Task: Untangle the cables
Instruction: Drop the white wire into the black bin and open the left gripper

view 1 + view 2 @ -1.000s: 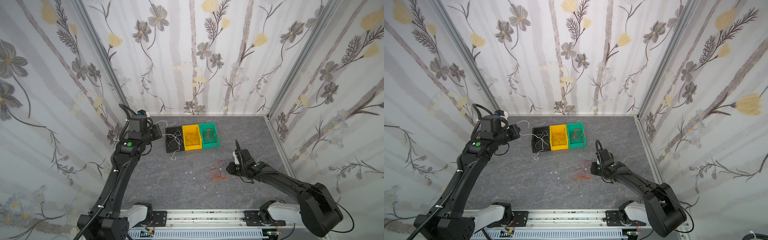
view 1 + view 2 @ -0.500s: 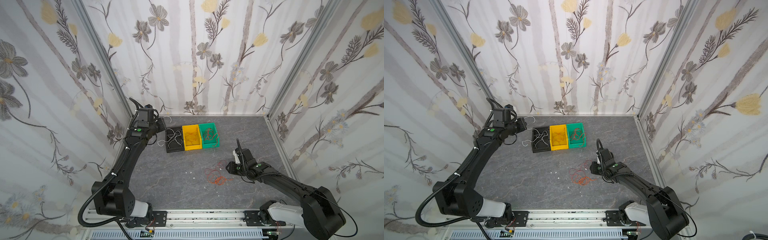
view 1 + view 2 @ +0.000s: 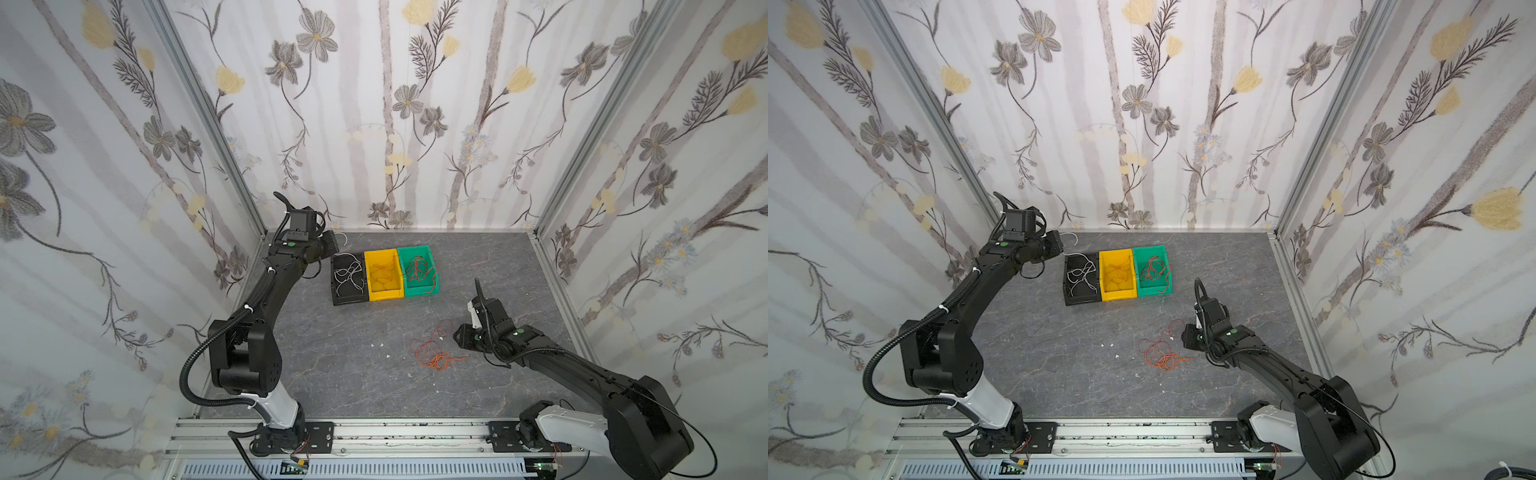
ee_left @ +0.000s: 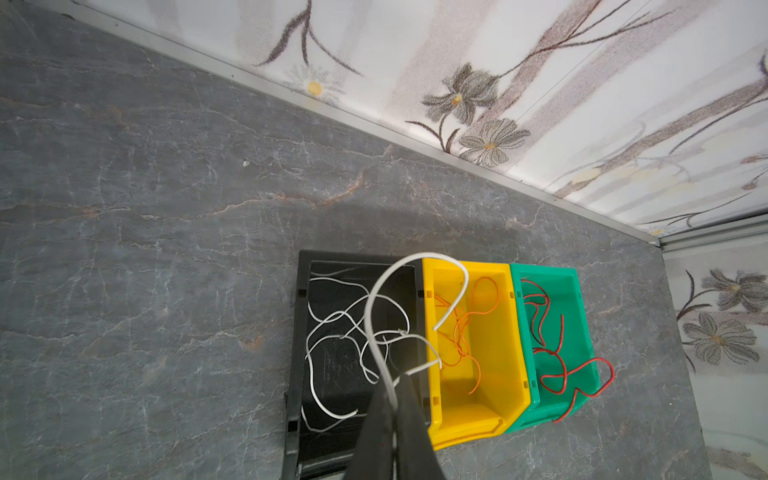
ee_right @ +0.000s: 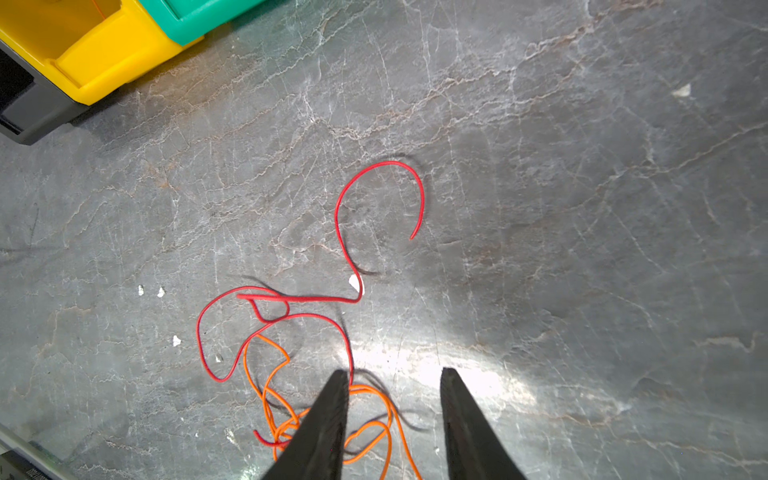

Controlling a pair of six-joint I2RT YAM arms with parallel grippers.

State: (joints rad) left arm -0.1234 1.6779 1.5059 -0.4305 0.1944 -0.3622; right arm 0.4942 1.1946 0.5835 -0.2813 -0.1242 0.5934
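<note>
The left claw (image 4: 397,380) is pinched shut on a white cable (image 4: 367,316). The cable curls up from the claw in a big hook. In the left wrist view its loose end shows in front of the yellow bin (image 4: 465,268). In both top views this claw sits just left of the black bin (image 3: 335,282), near the back left corner of the gray worktop (image 3: 353,374).

Three bins stand side by side, touching, in the middle of both top views: black, yellow, then the green bin (image 4: 540,272). More white cables (image 4: 332,320) lie in the black one. Orange cables (image 4: 461,328) lie in the yellow one and red cables (image 4: 552,353) in the green one. One red loop hangs over the green bin's edge.

The right claw (image 5: 392,374) is partly open, and some orange cable shows between its two fingers. It is low over the worktop, to the lower right of the middle in both top views. Just beside it lie a red cable (image 5: 338,216) and an orange tangle (image 5: 368,389), crossed over each other. One finger hides part of the orange tangle in the right wrist view. This pile is well apart from the bins.
</note>
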